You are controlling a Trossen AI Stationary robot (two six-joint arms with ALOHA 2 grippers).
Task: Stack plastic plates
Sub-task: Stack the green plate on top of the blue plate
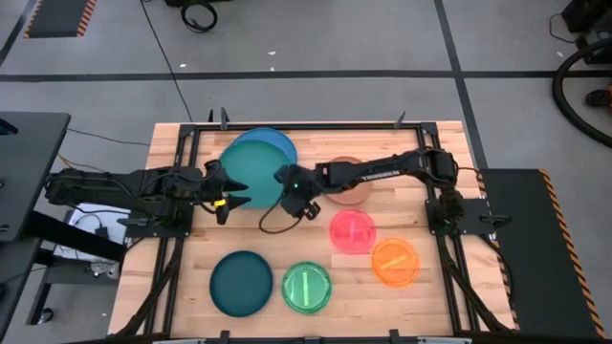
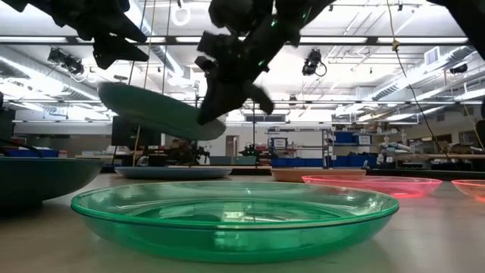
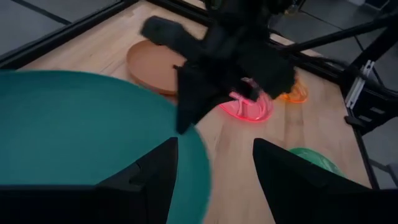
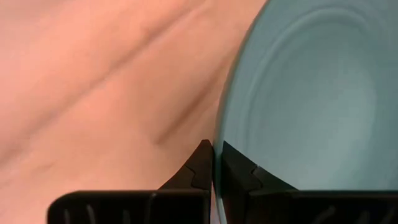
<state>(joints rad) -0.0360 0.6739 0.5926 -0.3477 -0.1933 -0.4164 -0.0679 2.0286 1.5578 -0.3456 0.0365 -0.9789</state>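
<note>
From above, the right claw [image 1: 284, 182] is pinching the rim of the teal plate [image 1: 251, 170], which is lying over the blue plate [image 1: 277, 141] near the table's [image 1: 177, 248] far edge. The left claw [image 1: 232, 194] is sitting at the teal plate's left edge with its fingers partly open. The tan-brown plate [image 1: 352, 189] is lying right of them; the pink plate [image 1: 353, 231], orange plate [image 1: 395, 262], green plate [image 1: 306, 287] and dark teal plate [image 1: 241, 283] are lying toward the near edge

At table height, the teal plate is hanging tilted in the air above the blue one

The left wrist camera is showing parted fingers beside the teal plate

The right wrist camera is showing fingers clamped on its rim
</note>
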